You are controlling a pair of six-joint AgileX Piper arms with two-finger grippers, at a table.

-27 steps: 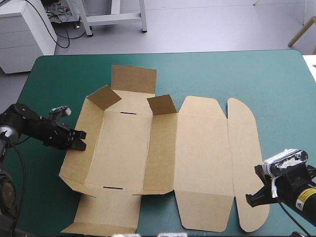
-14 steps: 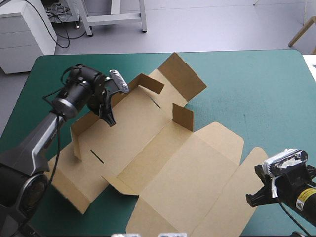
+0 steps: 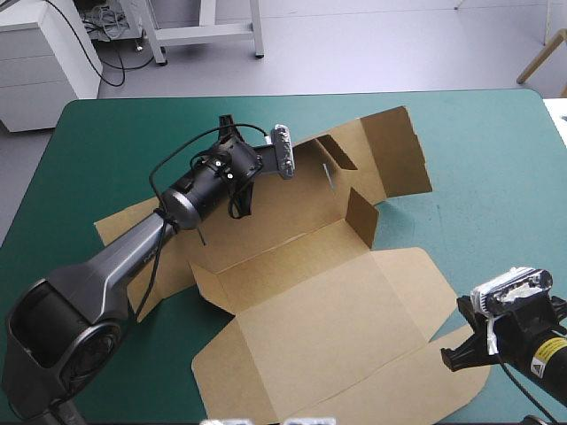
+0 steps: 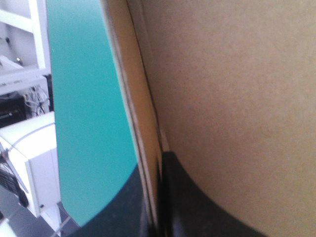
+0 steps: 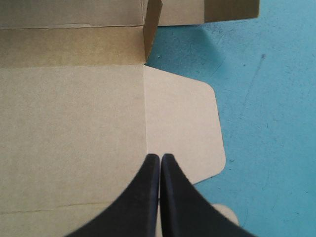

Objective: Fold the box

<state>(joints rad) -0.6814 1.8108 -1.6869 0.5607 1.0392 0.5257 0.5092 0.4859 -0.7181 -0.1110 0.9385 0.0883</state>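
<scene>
The brown box [image 3: 328, 310] lies as a cut sheet turned askew on the teal-green cover [image 3: 478, 177], with its small side flaps raised. My left gripper [image 3: 241, 202] reaches over the far wall panel and is shut on it. In the left wrist view the board's edge [image 4: 143, 123] runs between the black fingers [image 4: 197, 197]. At the near right, my right gripper [image 3: 454, 357] is shut, its tips hanging above the lid panel [image 5: 74, 123] beside the rounded lid flap [image 5: 182, 123].
Bare teal-green cover [image 5: 266, 123] lies to the right of the box, and a strip [image 4: 89, 123] runs along its far left side. The table's right edge is close to my right arm.
The left gripper has swung from the table's left side to the far middle, dragging its wall panel. The whole box has turned clockwise with it. The right gripper has stayed put.
</scene>
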